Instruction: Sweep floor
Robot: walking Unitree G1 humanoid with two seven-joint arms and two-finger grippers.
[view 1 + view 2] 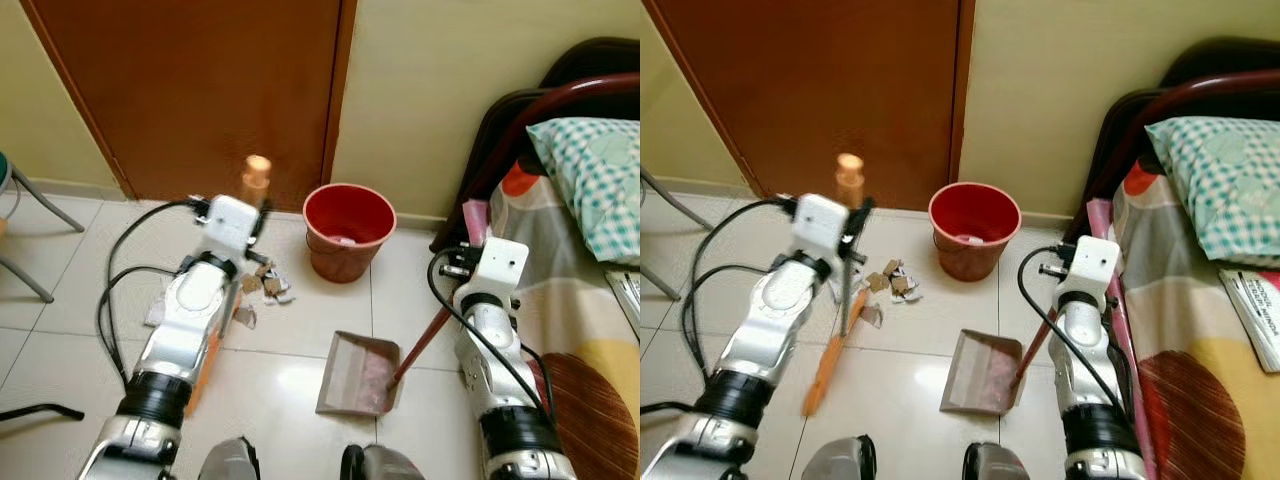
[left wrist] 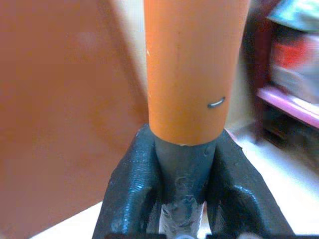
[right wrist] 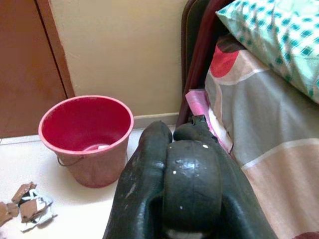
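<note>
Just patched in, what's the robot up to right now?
It is mid-sweep. The left gripper has its jaws shut on the orange-handled broom, whose head rests on the white tiled floor near a pile of torn paper scraps. The right gripper is shut on the long handle of the grey dustpan, set flat on the floor short of the scraps. A red plastic bucket stands by the wall.

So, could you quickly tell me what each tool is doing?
Left tool: closed on the broom handle.
Right tool: closed on the dustpan handle.
</note>
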